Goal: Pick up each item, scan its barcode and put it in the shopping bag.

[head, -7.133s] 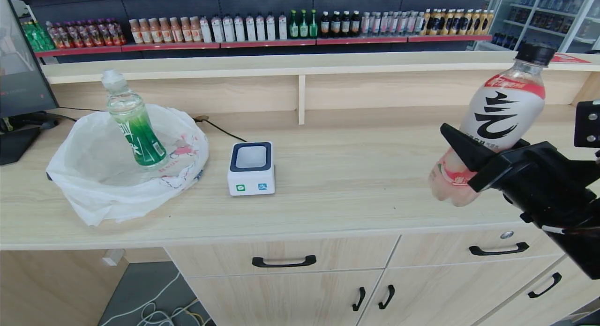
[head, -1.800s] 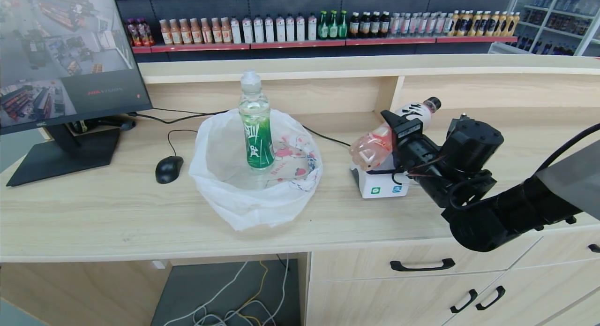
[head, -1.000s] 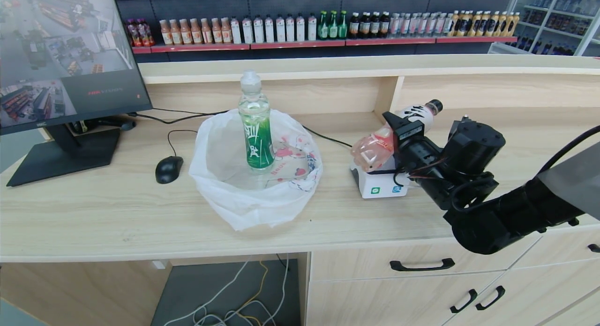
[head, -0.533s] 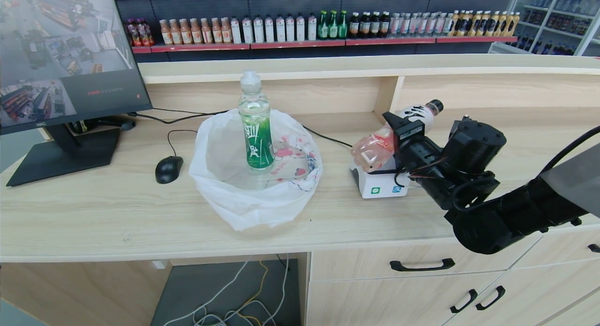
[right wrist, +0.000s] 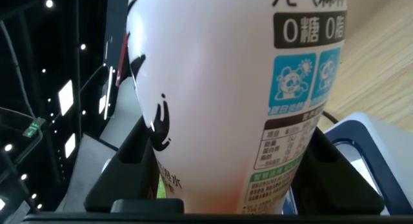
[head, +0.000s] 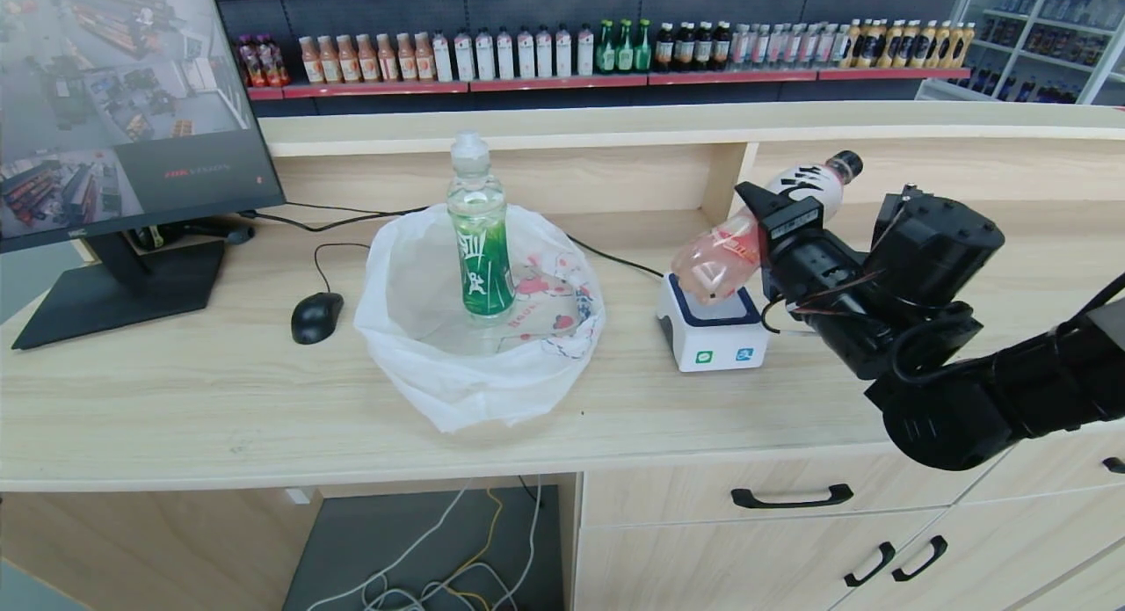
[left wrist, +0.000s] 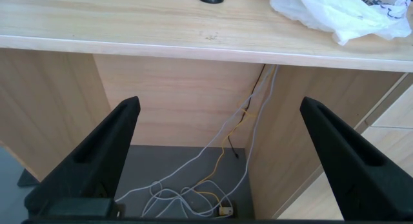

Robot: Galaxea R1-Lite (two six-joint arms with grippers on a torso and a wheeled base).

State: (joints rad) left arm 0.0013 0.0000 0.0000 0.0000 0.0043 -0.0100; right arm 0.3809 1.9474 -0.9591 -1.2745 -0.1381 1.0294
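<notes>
While the pink-and-white drink bottle (head: pixel 725 252) is pinched by the right pincer (head: pixel 773 229) just above the barcode scanner (head: pixel 710 340), cap aimed at 2 o'clock, the shopping bag (head: pixel 413 365) is found at its 9 o'clock on the bench (head: pixel 176 400); the left pincer (left wrist: pixel 219 104) is spread.

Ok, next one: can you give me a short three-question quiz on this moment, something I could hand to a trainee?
1. True or false: the green bottle stands upright inside the shopping bag.
2. Pick one: the right gripper holds the pink bottle
A) tilted, its base just above the scanner
B) upright over the shopping bag
C) inside the shopping bag, beside the green bottle
3. Fill in the word: the left gripper holds nothing and is ____.

Key: 1 true; 2 A; 3 open.
</notes>
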